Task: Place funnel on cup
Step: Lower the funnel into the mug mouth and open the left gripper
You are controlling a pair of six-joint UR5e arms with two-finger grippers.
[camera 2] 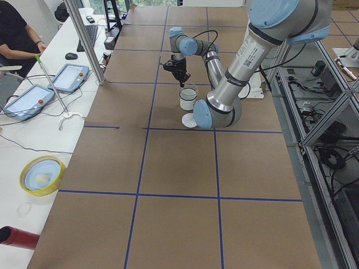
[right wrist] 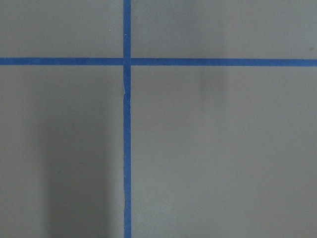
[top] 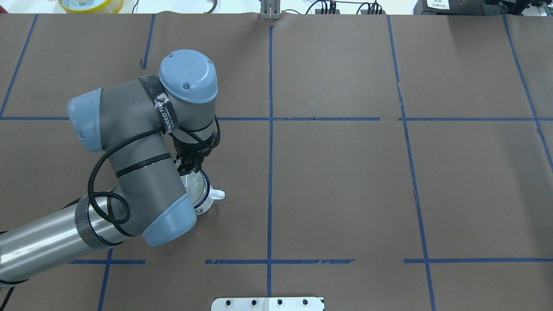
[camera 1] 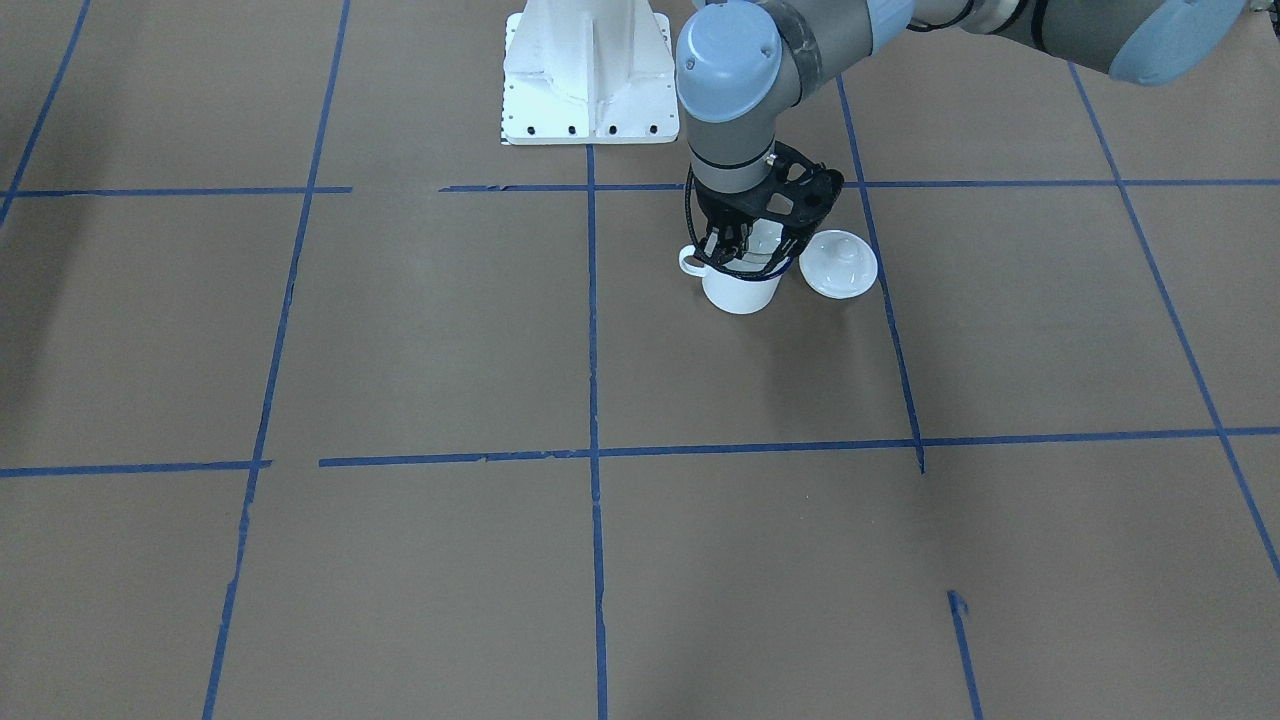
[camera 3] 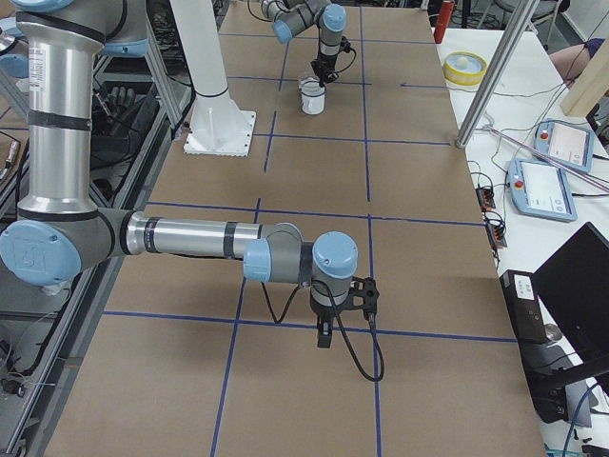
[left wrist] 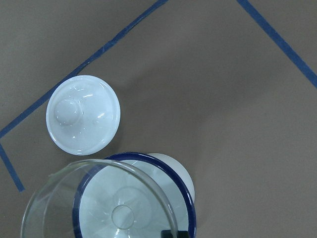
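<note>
Left gripper (camera 1: 728, 246), jaws closed on clear funnel (left wrist: 96, 206) rim, funnel off-centre over cup (camera 1: 740, 292), lid (camera 1: 838, 264) just beside, toward tabletop (camera 1: 400, 330) robot-side edge, right gripper (camera 3: 324, 335) jaws: open.

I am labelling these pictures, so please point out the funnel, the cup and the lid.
funnel (left wrist: 99, 199): left wrist view, on its clear bowl.
cup (camera 1: 740, 293): front-facing view, on its white side wall.
lid (left wrist: 83, 115): left wrist view, on its dome beside the knob.

Overhead, you lose most of the cup (top: 205, 201) behind the left arm (top: 147, 185); the funnel (left wrist: 54, 208) runs off the wrist view's edge; the right gripper (camera 3: 324, 340) is plainly open in the right view.
</note>
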